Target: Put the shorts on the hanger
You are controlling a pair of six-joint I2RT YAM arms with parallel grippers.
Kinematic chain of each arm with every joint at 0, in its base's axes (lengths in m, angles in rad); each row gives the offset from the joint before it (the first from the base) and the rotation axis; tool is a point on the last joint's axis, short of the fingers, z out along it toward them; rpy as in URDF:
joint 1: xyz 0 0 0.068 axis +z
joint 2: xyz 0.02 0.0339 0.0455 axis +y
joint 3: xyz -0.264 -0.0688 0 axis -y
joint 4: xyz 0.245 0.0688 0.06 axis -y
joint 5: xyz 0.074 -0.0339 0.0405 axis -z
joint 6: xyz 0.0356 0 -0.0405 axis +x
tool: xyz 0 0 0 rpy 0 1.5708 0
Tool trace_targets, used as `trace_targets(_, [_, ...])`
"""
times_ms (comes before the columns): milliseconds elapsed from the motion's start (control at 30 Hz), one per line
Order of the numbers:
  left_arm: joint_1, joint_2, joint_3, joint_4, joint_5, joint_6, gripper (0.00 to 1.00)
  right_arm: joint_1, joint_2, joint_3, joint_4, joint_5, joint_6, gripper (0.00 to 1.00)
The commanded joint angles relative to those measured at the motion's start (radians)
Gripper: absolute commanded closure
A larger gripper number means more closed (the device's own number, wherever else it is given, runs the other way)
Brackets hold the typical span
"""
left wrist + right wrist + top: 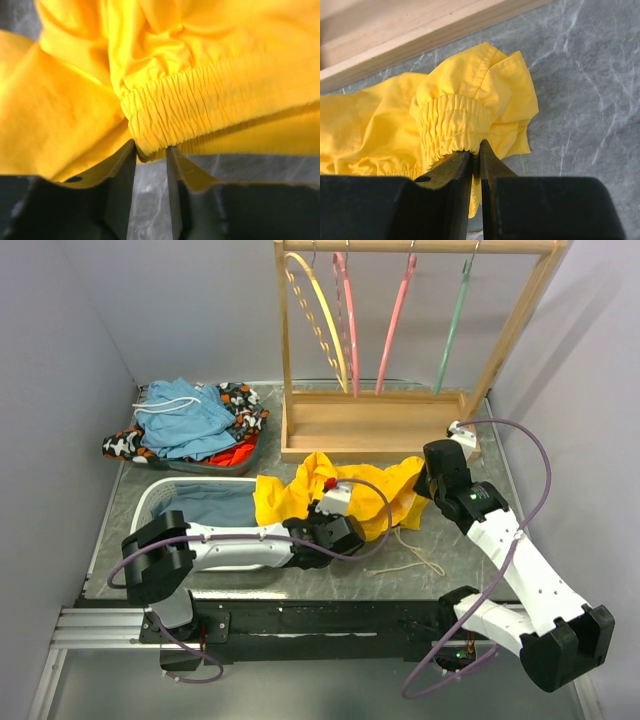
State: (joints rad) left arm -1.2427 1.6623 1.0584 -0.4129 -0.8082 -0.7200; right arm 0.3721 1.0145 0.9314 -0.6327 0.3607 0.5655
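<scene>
The bright yellow shorts (290, 498) lie bunched on the grey table between my two grippers. My left gripper (335, 512) is over their middle. In the left wrist view the gathered waistband (200, 107) fills the frame, and my left gripper (151, 149) is closing on its folded end, the tips still apart. My right gripper (432, 478) is at the shorts' right end. In the right wrist view it (476, 150) is shut tight on the waistband of the shorts (452, 122). The pale teal hanger (453, 325) hangs at the right of the wooden rack. A white drawstring (415, 562) trails on the table.
The wooden rack (370, 430) stands behind the shorts and also holds a yellow hanger (322, 315) and two pink hangers (393, 325). A basket (250, 455) of light blue shorts and patterned clothes is at the back left. A white tray (150, 502) with grey-blue fabric lies under the left arm.
</scene>
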Motion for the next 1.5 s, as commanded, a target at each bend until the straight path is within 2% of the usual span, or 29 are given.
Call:
trace_targets(0, [0.057, -0.067, 0.075, 0.022, -0.074, 0.054, 0.80, -0.010, -0.050, 0.072, -0.025, 0.023, -0.019, 0.84])
trace_targets(67, [0.087, -0.088, 0.095, 0.028, -0.065, 0.083, 0.90, -0.012, -0.070, 0.090, -0.041, 0.029, -0.022, 0.85])
trace_targets(100, [0.097, -0.098, 0.101, 0.028, -0.057, 0.097, 0.99, -0.012, -0.076, 0.098, -0.047, 0.029, -0.023, 0.86])
trace_targets(267, [0.106, -0.160, 0.213, -0.026, 0.024, 0.160, 0.99, -0.013, -0.116, 0.168, -0.093, 0.052, -0.030, 0.92])
trace_targets(367, [0.106, -0.197, 0.336, -0.070, 0.168, 0.160, 0.99, -0.015, -0.128, 0.233, -0.122, 0.072, -0.033, 0.92])
trace_targets(433, [0.101, -0.222, 0.438, -0.080, 0.318, 0.169, 0.99, -0.015, -0.134, 0.297, -0.133, 0.086, -0.033, 0.92])
trace_targets(633, [0.094, -0.257, 0.716, -0.104, 0.541, 0.177, 0.99, -0.016, -0.140, 0.521, -0.183, 0.144, -0.033, 0.96])
trace_targets(800, [0.094, -0.237, 0.869, -0.125, 0.572, 0.185, 0.99, -0.018, -0.120, 0.690, -0.219, 0.170, -0.036, 0.98])
trace_targets(1133, [0.095, -0.139, 1.150, -0.162, 0.609, 0.208, 0.99, -0.016, -0.113, 0.834, -0.263, 0.238, -0.061, 0.98])
trace_targets(1267, [0.095, -0.124, 1.169, -0.165, 0.598, 0.217, 0.99, -0.018, -0.117, 0.876, -0.268, 0.250, -0.067, 0.98])
trace_targets(1333, [0.106, -0.145, 1.091, -0.147, 0.566, 0.211, 0.99, -0.018, -0.117, 0.857, -0.265, 0.221, -0.061, 0.99])
trace_targets(1367, [0.118, -0.192, 1.041, -0.130, 0.557, 0.185, 0.99, -0.018, -0.117, 0.839, -0.260, 0.212, -0.056, 0.99])
trace_targets(1467, [0.219, -0.303, 0.715, -0.073, 0.586, 0.082, 0.99, -0.018, -0.132, 0.709, -0.227, 0.167, -0.035, 1.00])
